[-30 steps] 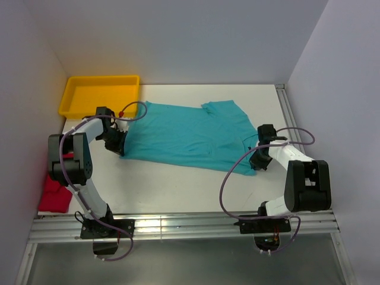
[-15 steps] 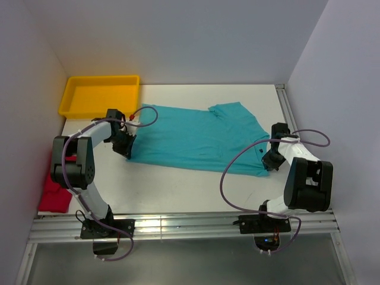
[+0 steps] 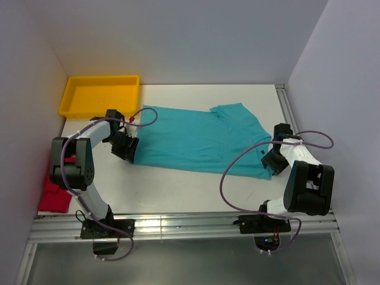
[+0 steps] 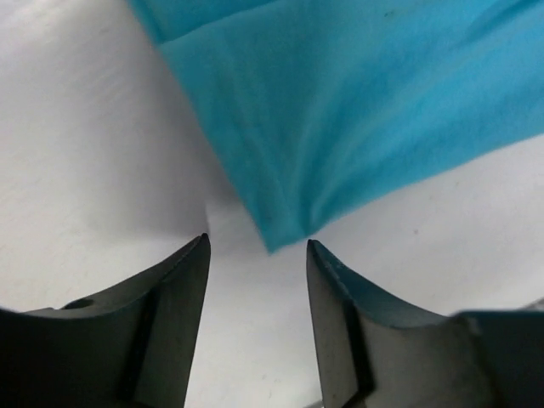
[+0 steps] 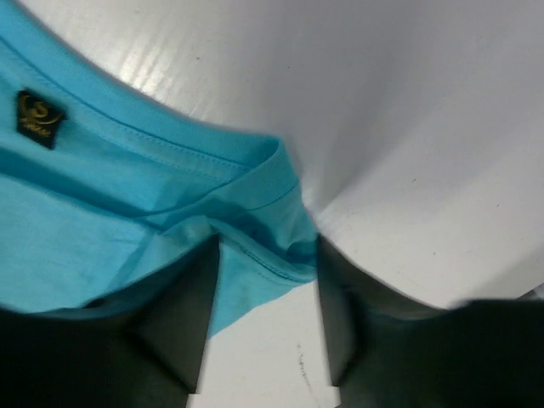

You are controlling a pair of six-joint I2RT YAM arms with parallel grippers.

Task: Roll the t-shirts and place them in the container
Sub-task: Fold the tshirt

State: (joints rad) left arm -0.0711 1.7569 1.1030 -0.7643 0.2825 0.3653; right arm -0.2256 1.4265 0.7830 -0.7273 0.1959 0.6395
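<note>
White walls close in on three sides of a white desk (image 3: 196, 190), seen from above, where a teal t-shirt (image 3: 196, 139) lies spread flat across the middle with one sleeve (image 3: 233, 111) turned toward the back wall. A yellow tray (image 3: 100, 78) sits in the far left corner, just beyond the shirt's far left corner, and a red t-shirt (image 3: 54, 196) lies crumpled at the desk's left edge, near the left arm's base.

The left pincer (image 3: 127, 151) rests low at the teal shirt's near left corner. Its wrist camera shows the dark fingers (image 4: 174, 289) spread, with bare desk between them. The pointed corner of teal cloth (image 4: 280, 229) ends just ahead of the gap and neither finger touches it.

The right pincer (image 3: 272, 161) sits at the shirt's near right corner, close to the desk's right edge. From its wrist camera the fingers (image 5: 183, 306) stand apart, and a bunched corner of the stitched hem (image 5: 272, 246) lies in the space between them. Whether the cloth touches either finger cannot be told. A small dark label (image 5: 38, 119) with gold marking is sewn on the fabric just inside the hem, to the left of that corner.

Purple cables (image 3: 228, 172) loop from both arms, the right arm's curving over the shirt's near edge. A metal rail (image 3: 184, 224) runs along the desk's near side, where both arms are bolted.
</note>
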